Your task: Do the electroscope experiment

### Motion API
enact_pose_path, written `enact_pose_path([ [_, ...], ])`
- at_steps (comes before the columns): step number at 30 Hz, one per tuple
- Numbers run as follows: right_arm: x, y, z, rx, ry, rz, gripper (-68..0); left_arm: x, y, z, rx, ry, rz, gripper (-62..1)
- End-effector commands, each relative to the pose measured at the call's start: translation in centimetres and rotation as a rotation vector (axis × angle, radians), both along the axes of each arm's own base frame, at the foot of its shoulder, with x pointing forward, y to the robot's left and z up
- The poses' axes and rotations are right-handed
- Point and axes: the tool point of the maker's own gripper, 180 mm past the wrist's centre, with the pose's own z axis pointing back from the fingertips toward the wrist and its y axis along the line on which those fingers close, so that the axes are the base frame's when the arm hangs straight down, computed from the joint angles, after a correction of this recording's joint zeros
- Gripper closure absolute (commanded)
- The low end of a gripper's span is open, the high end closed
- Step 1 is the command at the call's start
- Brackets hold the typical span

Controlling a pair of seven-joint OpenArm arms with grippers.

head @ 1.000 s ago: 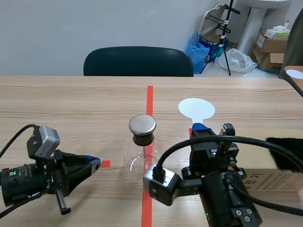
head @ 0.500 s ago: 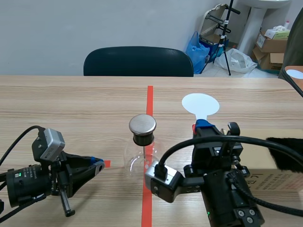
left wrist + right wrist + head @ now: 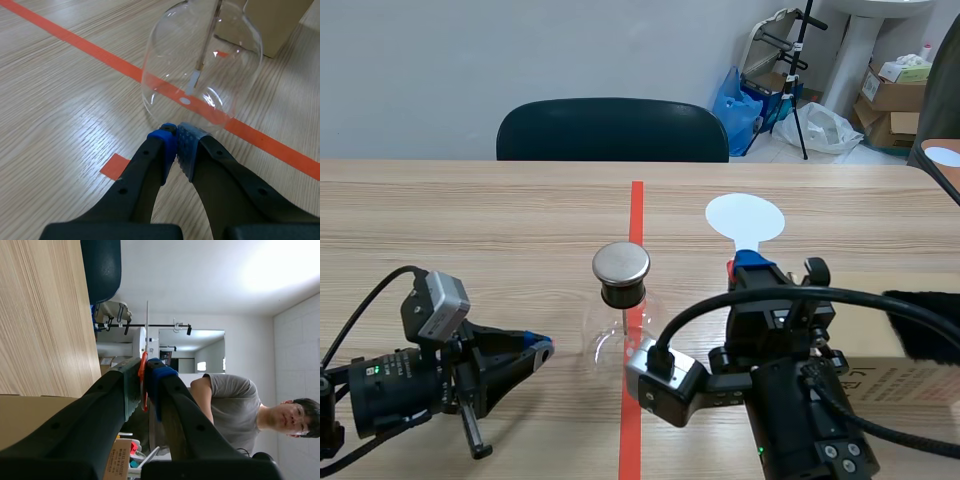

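Observation:
The electroscope [image 3: 620, 300] is a clear glass flask with a black stopper and a round metal disc on top, standing on the orange tape line at the table's middle. My left gripper [image 3: 540, 350] is shut on nothing, low on the table just left of the flask. In the left wrist view its blue pads [image 3: 176, 137] meet right in front of the glass flask [image 3: 202, 65], whose inner rod and foil show. My right gripper [image 3: 752, 262] is shut on the red handle of a white round paddle [image 3: 745, 218], to the right of the electroscope. That paddle [image 3: 147, 330] shows edge-on in the right wrist view.
A cardboard box [image 3: 900, 375] lies at the right front with a black fur cloth [image 3: 925, 325] on it. A dark chair [image 3: 612, 130] stands behind the table's far edge. A person [image 3: 235, 405] is seen past the right gripper.
My left arm has slid right, bringing its shut gripper closer to the flask. The right gripper with the paddle shifted slightly right and away, then held still.

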Motion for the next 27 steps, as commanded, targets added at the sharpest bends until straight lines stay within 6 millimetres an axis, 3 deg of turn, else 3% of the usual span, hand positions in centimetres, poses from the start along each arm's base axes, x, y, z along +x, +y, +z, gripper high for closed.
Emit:
enact_pose_path([
  [1,0.4,-0.07,0.91,0.009,-0.029,-0.003,-0.9,0.49,-0.81,1.14,-0.041,-0.026,-0.003,-2.8],
  [27,0.41,-0.04,0.92,0.009,-0.03,-0.001,-0.9,1.21,-1.35,1.4,-0.039,-0.048,0.007,-2.8],
])
